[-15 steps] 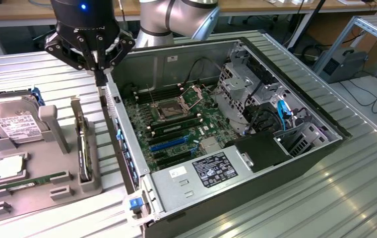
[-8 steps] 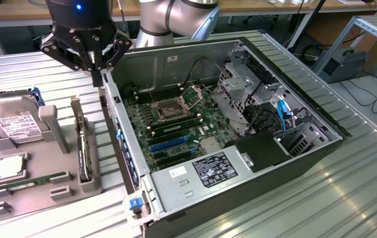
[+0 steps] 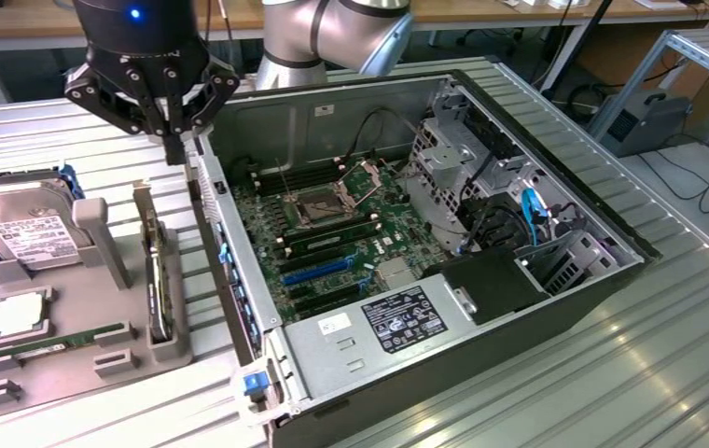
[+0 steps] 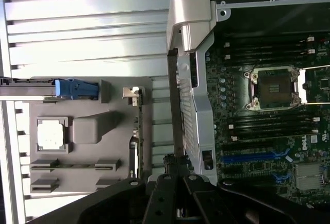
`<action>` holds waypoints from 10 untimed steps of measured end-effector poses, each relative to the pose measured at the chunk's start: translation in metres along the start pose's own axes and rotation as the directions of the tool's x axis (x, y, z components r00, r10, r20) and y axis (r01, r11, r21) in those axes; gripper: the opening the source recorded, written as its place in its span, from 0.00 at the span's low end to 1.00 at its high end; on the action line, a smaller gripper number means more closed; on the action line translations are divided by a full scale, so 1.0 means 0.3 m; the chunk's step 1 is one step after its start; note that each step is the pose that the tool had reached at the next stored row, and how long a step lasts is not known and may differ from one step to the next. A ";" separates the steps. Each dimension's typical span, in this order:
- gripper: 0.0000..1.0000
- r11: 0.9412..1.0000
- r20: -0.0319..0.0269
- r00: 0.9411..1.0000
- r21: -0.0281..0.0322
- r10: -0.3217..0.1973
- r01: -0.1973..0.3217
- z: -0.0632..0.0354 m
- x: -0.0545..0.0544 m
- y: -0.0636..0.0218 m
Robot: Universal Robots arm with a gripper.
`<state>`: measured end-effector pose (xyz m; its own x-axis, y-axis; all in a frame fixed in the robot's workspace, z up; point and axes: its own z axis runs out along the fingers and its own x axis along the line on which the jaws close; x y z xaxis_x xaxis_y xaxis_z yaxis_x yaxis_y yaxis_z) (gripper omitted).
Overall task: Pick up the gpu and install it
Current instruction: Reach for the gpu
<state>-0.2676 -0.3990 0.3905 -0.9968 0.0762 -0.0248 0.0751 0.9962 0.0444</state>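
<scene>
Jaws together (gripping nothing), the gripper (image 3: 176, 149) hangs over the computer case's (image 3: 368, 103) rim; the gpu (image 3: 152, 280) stands upright beside that case, in its gray holder (image 3: 171, 352).

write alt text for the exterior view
A black robot gripper, shut, hangs above the far end of a grey parts tray, beside an open computer case. The gpu stands on edge in the tray, near a hard drive.

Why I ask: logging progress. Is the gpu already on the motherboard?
No, the gpu stands on edge in the grey holder outside the case.
</scene>
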 end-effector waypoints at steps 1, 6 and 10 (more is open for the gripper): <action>0.11 1.000 0.000 1.000 0.000 0.000 0.000 0.000 0.002 0.000; 0.11 1.000 0.000 1.000 0.000 0.000 0.000 0.000 0.013 -0.001; 0.11 1.000 0.000 1.000 0.000 0.000 0.000 0.000 0.022 -0.002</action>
<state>-0.2742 -0.3989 0.3904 -0.9968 0.0763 -0.0248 0.0751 0.9962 0.0444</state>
